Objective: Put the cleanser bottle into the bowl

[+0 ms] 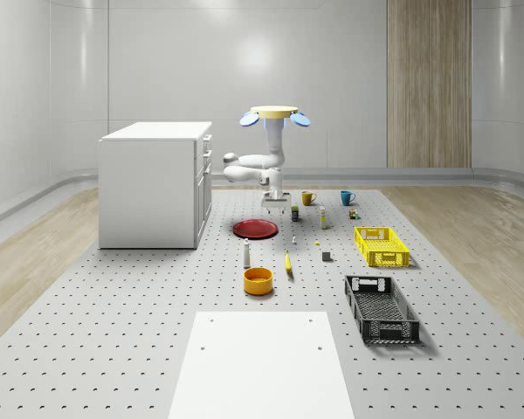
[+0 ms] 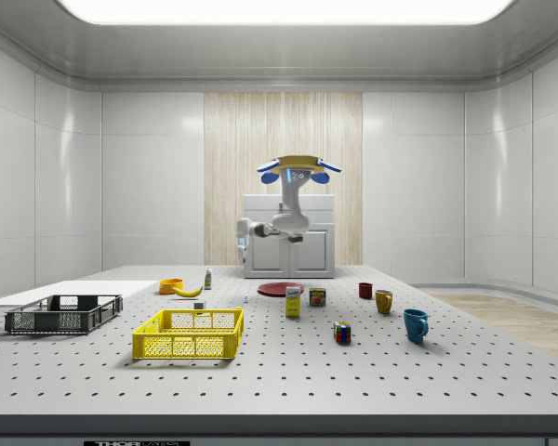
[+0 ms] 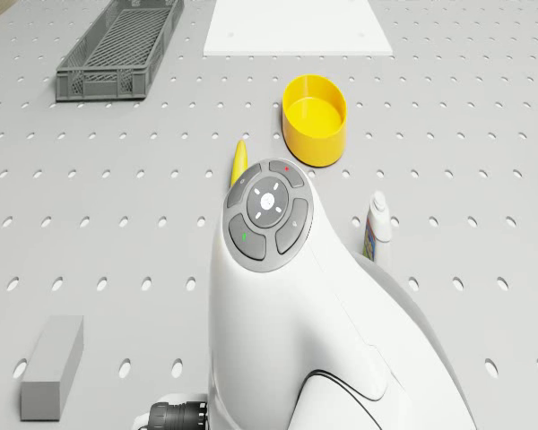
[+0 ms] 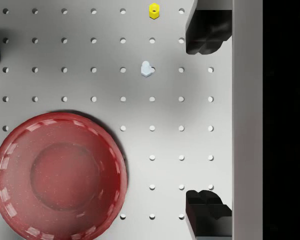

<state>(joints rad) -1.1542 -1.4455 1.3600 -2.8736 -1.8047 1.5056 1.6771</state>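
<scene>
The cleanser bottle [image 1: 246, 253], white with a coloured label, stands upright on the perforated table; it also appears in the drone view [image 3: 377, 228] and the side view [image 2: 207, 278]. The yellow bowl [image 1: 258, 280] [image 3: 315, 119] sits a little nearer the table's front, apart from the bottle. The drone [image 1: 275, 113] hovers over the back of the table with its arm hanging down. My gripper [image 1: 276, 207] [image 4: 208, 122] hangs open above bare table beside the red plate [image 4: 57, 175], with nothing between its fingers [image 4: 208, 32].
A banana [image 1: 288, 262] lies right of the bowl. Yellow crate [image 1: 382, 246] and black crate [image 1: 381, 307] stand on the whole-scene view's right, a white cabinet [image 1: 153, 183] at its left, a white sheet [image 1: 262, 367] in front. Mugs [image 1: 307, 198] and small items sit behind.
</scene>
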